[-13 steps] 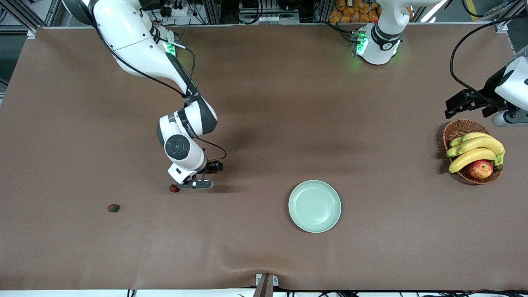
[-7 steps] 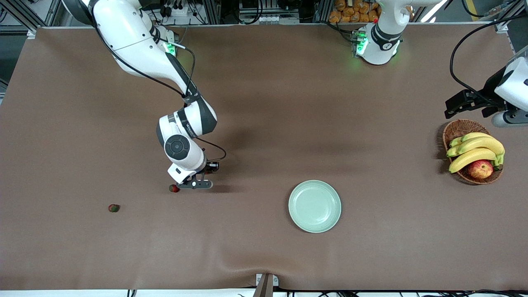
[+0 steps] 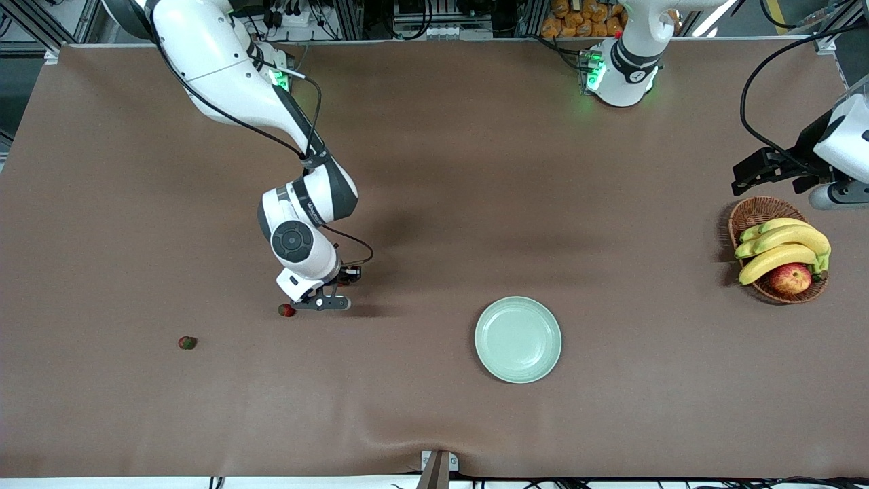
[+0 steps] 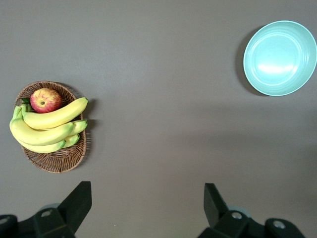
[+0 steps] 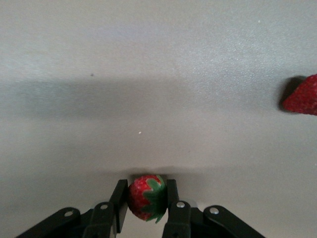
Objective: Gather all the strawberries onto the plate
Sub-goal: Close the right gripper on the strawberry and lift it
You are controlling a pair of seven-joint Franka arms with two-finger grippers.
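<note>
My right gripper is shut on a red strawberry with a green leafy top, low over the brown table. In the front view that gripper hides the held berry. A second strawberry lies on the table right beside it, and shows too as a red strawberry at the edge of the right wrist view. A third strawberry lies nearer the front camera, toward the right arm's end. The mint-green plate sits bare mid-table. My left gripper waits open, above the table next to the basket.
A wicker basket with bananas and an apple stands at the left arm's end. The left wrist view shows the same basket and the plate.
The right gripper's fingers have closed on the strawberry. The right arm has hardly moved, and the left arm has stayed still.
</note>
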